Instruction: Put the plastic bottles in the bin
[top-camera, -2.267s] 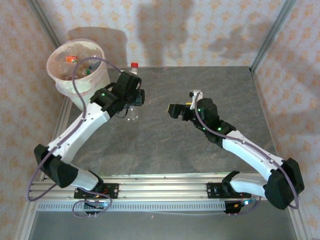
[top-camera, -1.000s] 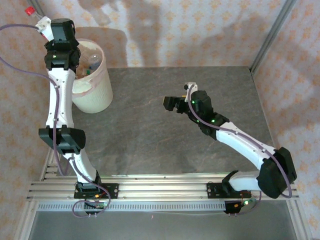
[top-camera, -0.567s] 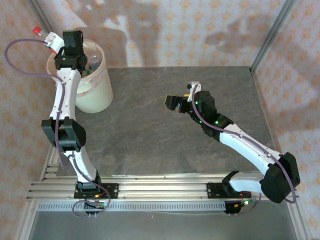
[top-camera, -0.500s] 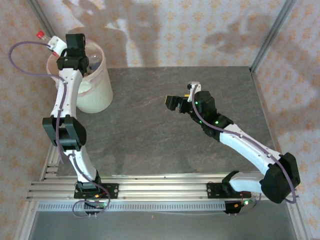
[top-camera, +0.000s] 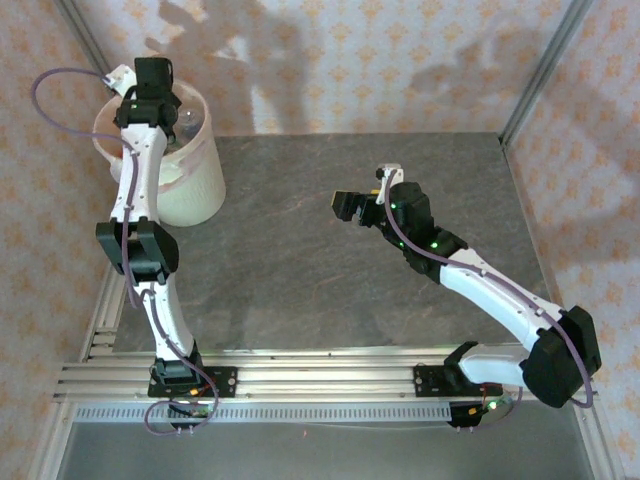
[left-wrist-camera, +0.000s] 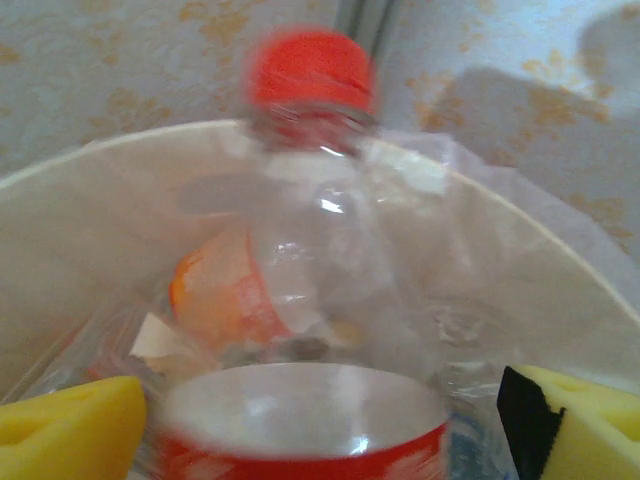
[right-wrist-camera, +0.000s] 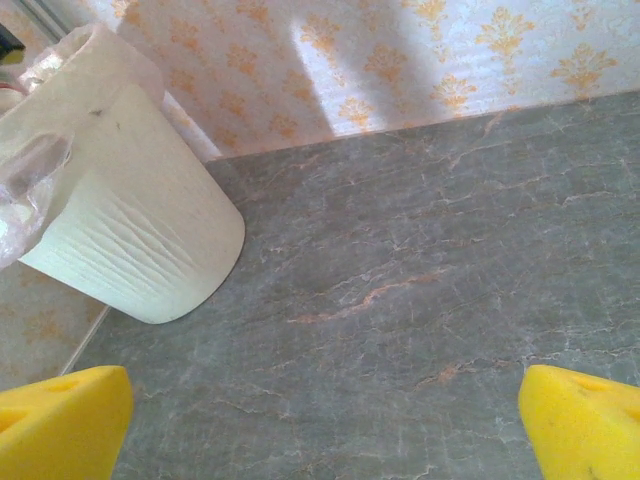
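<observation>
- Top external: the grey table (top-camera: 300, 280) is bounded by patterned walls (top-camera: 400, 70) at its far and side edges and by a metal rail (top-camera: 320, 375) at the near edge. A broad stretch of it lies between the bin (top-camera: 195, 190) and the right gripper (top-camera: 345, 205).
- The bin is set in the far-left corner, its rim close to both walls.
- The right gripper is held over mid-table, well apart from the bin, its yellow pads spread wide.
- The left gripper (left-wrist-camera: 322, 425) is held over the bin's mouth, pads wide apart, with a gap seen beside the right-hand pad.
- A red-capped plastic bottle (left-wrist-camera: 310, 250) is seen blurred between those pads, upright, its cap reaching above the rim's outline.
</observation>
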